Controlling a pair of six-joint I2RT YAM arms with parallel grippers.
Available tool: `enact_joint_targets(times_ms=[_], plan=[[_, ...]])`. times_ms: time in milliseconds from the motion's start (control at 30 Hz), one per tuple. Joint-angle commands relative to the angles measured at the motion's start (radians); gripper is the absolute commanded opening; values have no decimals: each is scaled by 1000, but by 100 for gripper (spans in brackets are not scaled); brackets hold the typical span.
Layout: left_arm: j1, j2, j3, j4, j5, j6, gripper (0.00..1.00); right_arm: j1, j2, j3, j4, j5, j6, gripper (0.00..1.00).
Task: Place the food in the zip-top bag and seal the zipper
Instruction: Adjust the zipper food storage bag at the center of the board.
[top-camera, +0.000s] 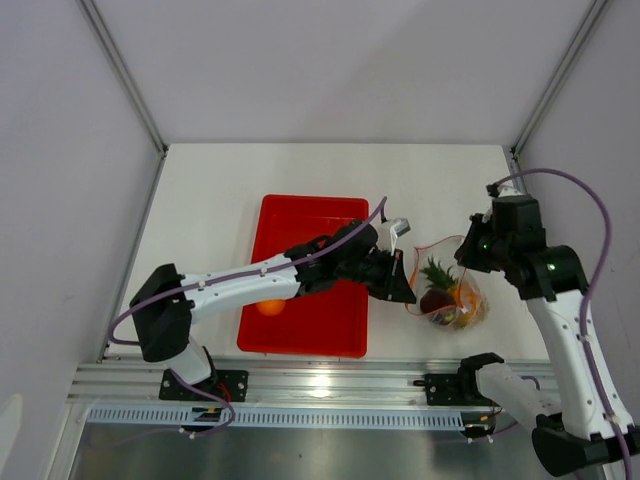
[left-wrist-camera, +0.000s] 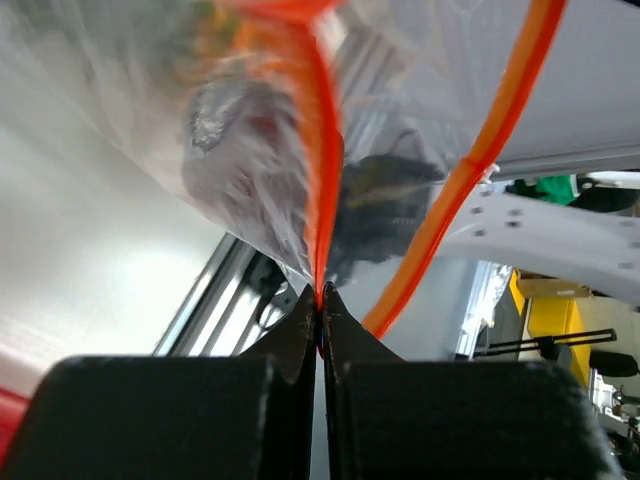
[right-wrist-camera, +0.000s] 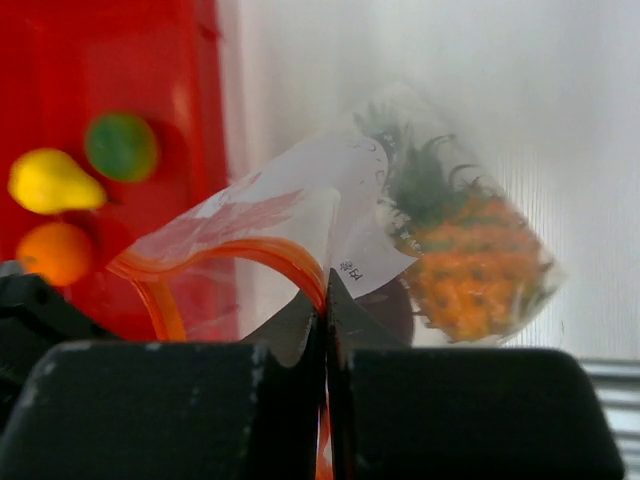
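The clear zip-top bag (top-camera: 445, 252) lies right of the red tray, its mouth open. Inside it are a pineapple (right-wrist-camera: 470, 265) and a dark red fruit (right-wrist-camera: 395, 305). My left gripper (top-camera: 408, 292) reaches over the tray's right edge and is shut on the zipper (left-wrist-camera: 320, 150) at the bag's left side. My right gripper (top-camera: 463, 258) is shut on the zipper (right-wrist-camera: 240, 250) at the bag's far right side. Between the two grips the red-orange strip bows apart. A pear (right-wrist-camera: 50, 182), a green fruit (right-wrist-camera: 121, 146) and an orange (right-wrist-camera: 55, 252) lie on the tray.
The red tray (top-camera: 300, 220) sits left of centre with my left arm stretched across it. The orange (top-camera: 270, 307) shows beside that arm. A metal rail (top-camera: 330, 385) runs along the table's near edge, just below the bag.
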Motion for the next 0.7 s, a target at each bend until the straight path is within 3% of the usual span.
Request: enact_joint_targets(times_ms=[0,200,233,300,333,433,533,667], plan=[[11,24,-21,13,-5,-1,1,6,61,-116,90,-10,-5,0],[39,-11,-1,-82,-66,79,2,10,45,-98,81,18,-21,0],[39,-19,3,-87,-71,94,23,10,39,-95,81,18,-21,0],[35,-41,14,-102,-80,114,32,10,43,-92,67,-1,-22,0],[31,-50,34,-107,-83,138,42,10,45,-95,69,-10,-24,0],[9,-102,54,-116,-124,195,59,13,48,-117,73,-44,-22,0],[-6,-142,97,-139,-185,263,61,18,42,-126,75,-51,-21,0],[-6,-160,189,-156,-189,382,46,32,38,-118,69,-53,-14,0]])
